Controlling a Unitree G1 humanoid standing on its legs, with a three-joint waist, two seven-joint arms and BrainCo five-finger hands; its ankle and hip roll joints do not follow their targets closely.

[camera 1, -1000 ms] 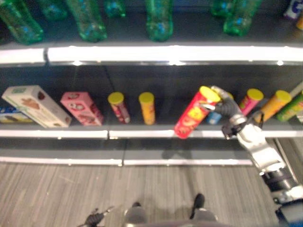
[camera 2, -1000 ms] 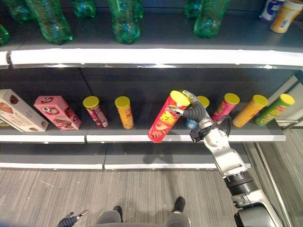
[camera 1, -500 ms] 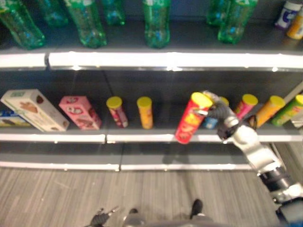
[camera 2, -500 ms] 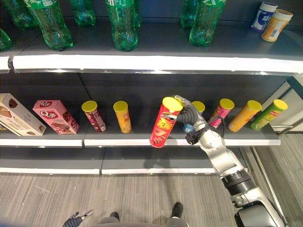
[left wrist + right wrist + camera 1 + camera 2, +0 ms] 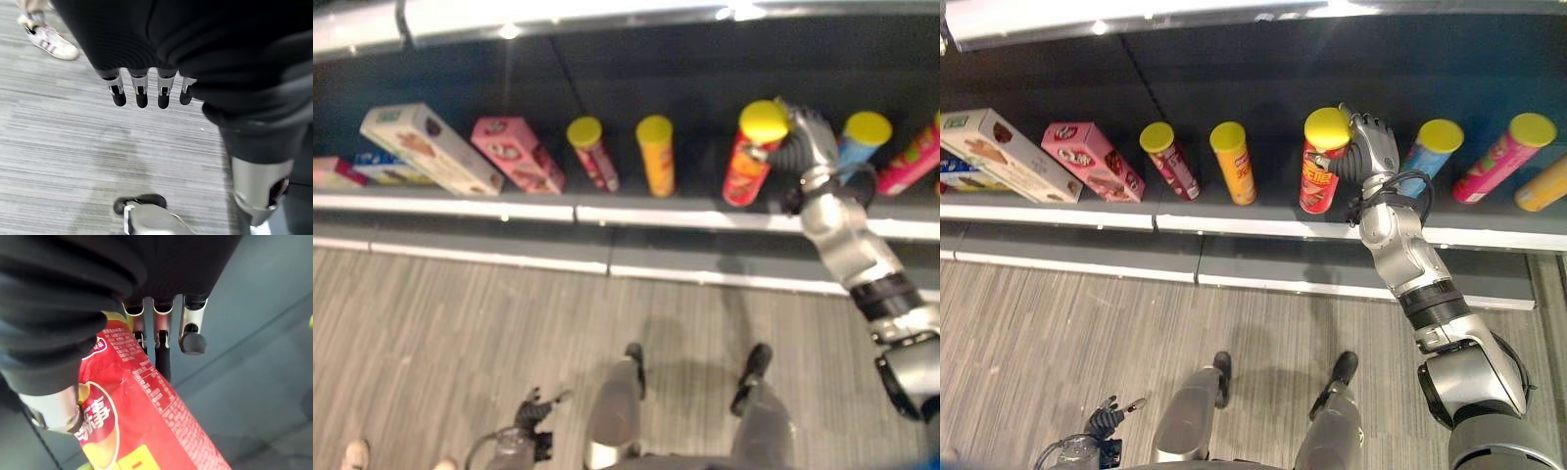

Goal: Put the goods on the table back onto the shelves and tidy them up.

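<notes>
The right hand [image 5: 1367, 147] has its fingers curled round the upper part of the red can [image 5: 1318, 166], just under the yellow lid, with the thumb on the near side; in the right wrist view the fingers [image 5: 162, 340] show just past the can's edge. So this hand is closed on the can and carries or steadies it. The can is held just above the shelf [image 5: 1234, 220], its base close to the front edge and its long axis nearly upright, tipped only a little. The hand sits on the can's right side and behind its top, so any release has to draw back to the right and toward the robot.

Taking the red can as the landmark: just to its right, behind the wrist, stands a blue can [image 5: 1430, 157], and farther right a pink can [image 5: 1498, 157], both leaning. To its left stand an orange can [image 5: 1234, 164] and a dark red can [image 5: 1167, 162], then a pink box [image 5: 1092, 162] and a long pale box [image 5: 1004, 155] lying aslant.

The left hand [image 5: 146, 93] hangs far below and left of the red can, over the floor [image 5: 58, 147], fingers straight and holding nothing. The right hand is plainly the nearer one. I judge the placing nearly done: the can still needs setting down before the fingers let go.
</notes>
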